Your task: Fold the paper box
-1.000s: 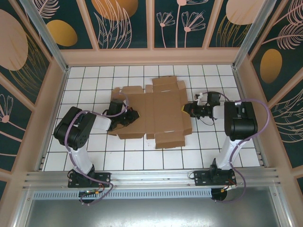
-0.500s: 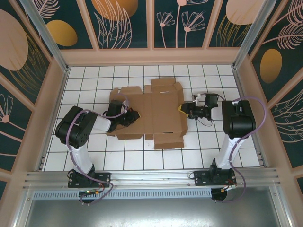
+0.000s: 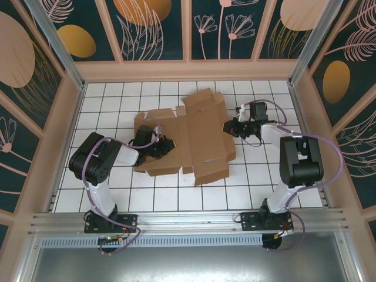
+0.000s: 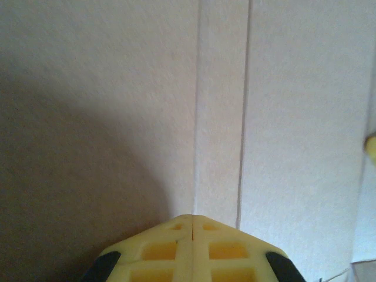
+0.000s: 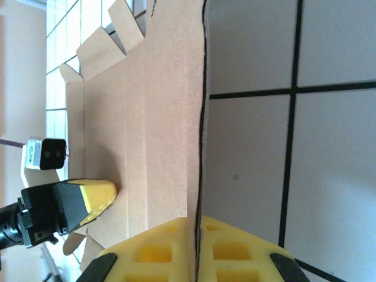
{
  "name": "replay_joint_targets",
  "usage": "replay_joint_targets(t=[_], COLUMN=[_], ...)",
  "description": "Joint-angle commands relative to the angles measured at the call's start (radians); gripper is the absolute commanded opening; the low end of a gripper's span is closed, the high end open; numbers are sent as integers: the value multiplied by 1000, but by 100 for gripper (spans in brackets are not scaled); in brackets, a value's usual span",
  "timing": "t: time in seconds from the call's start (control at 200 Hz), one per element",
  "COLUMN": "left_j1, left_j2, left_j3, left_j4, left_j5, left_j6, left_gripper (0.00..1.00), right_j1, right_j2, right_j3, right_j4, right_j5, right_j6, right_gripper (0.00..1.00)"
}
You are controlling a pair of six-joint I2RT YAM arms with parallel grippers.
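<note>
paper box [image 3: 194,138] laid open at frame centre | right edge clamped by right gripper [image 3: 227,127] | left gripper [image 3: 170,144] closed on nothing, tips held over left panel

Matt brown cardboard on paper box [image 3: 194,138], finely fibrous, creased. Table [image 3: 258,188]: smooth white surface, black grid lines, faint sheen. Right gripper [image 5: 194,222]: matt yellow moulded plastic. Near-edge rail [image 3: 188,220]: brushed metal.
</note>
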Motion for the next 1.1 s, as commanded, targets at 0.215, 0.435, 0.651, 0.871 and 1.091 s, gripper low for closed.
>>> replay_joint_targets(t=[0.215, 0.435, 0.651, 0.871, 1.091], left_j1=[-145, -153, -122, -46, -46], left_j2=[-30, -128, -296, -218, -169], left_j3=[45, 112, 191, 164, 53], left_j4=[-39, -162, -388, -439, -336], left_j5=[39, 5, -126, -165, -148], left_j6=[-42, 23, 147, 148, 84], left_gripper=[8, 15, 19, 18, 12], right_j1=[119, 177, 226, 314, 381], right_j2=[-61, 18, 60, 101, 147], right_j3=[389, 635, 670, 655, 674], right_j4=[-547, -790, -813, -823, -840], right_j5=[538, 735, 723, 747, 935], right_j6=[-158, -296, -371, -402, -391], right_gripper=[0, 0, 0, 0, 0])
